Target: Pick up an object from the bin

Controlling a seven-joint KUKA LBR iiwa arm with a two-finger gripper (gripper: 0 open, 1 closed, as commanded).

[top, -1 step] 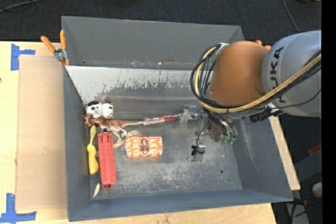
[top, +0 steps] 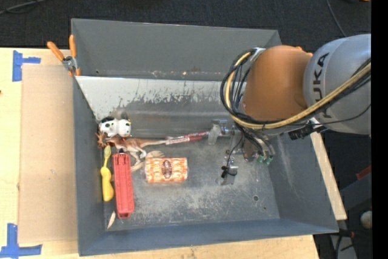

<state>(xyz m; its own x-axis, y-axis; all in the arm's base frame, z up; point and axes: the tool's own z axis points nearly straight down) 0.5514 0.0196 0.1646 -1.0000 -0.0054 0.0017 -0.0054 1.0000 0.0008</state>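
My gripper [top: 229,171] hangs below the arm's orange cover, low over bare floor in the right middle of the bin. Nothing shows in it. An orange patterned packet [top: 165,170] lies flat to its left, about a hand's width away. A thin red and silver stick-like tool [top: 185,139] lies above the packet, its right end close to the gripper's upper left.
More things lie along the bin's left side: a small white and black toy animal [top: 115,127], a brown tangled thing [top: 132,146], a yellow-handled tool [top: 107,178] and a long red piece [top: 123,185]. The arm and its cables cover the bin's right rear.
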